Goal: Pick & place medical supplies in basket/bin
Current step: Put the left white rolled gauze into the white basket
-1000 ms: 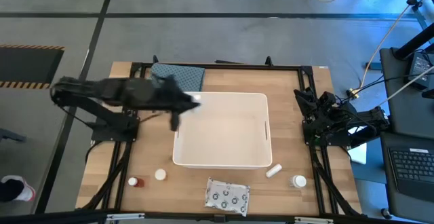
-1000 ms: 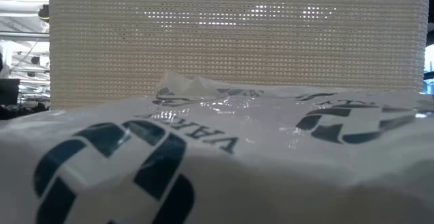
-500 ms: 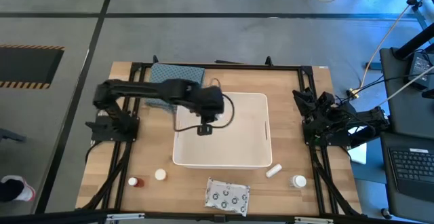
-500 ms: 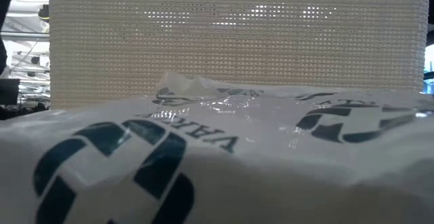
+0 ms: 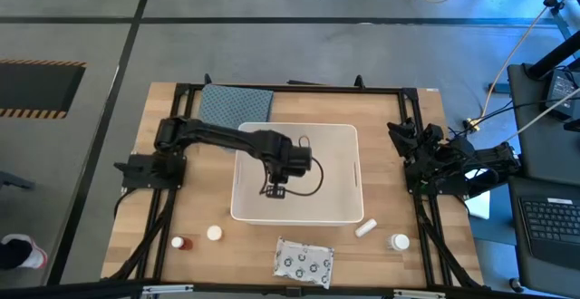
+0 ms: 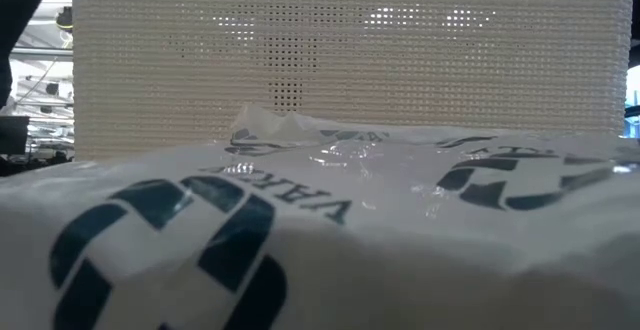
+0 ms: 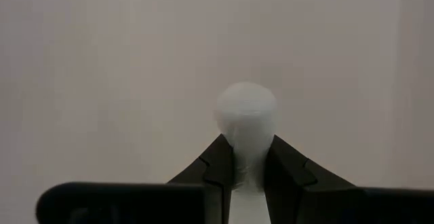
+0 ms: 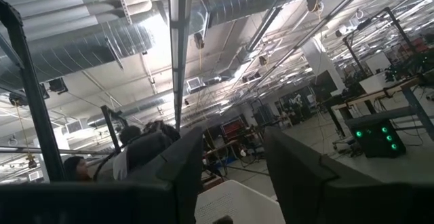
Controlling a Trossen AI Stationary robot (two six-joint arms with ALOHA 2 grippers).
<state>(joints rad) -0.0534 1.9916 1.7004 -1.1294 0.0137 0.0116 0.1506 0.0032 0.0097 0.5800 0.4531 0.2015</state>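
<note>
Wooden table (image 5: 195, 208) carries tub (image 5: 340, 210), cloth (image 5: 234, 106), packet (image 5: 304, 262), bottles (image 5: 214, 234).

The only print is on the clear plastic packet (image 6: 330, 230) close before the low camera, where dark teal letters stand upside down and cannot be read surely, beside round teal logo marks.

Left gripper (image 5: 275, 188) extended, pinching something; right gripper (image 5: 405, 140) folded, fingers apart.

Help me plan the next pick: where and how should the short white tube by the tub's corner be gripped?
Grip the short white tube across its middle, coming straight down. It lies flat and slanted on the table, so turn the fingers square to its length; the white tub sits close alongside.
</note>
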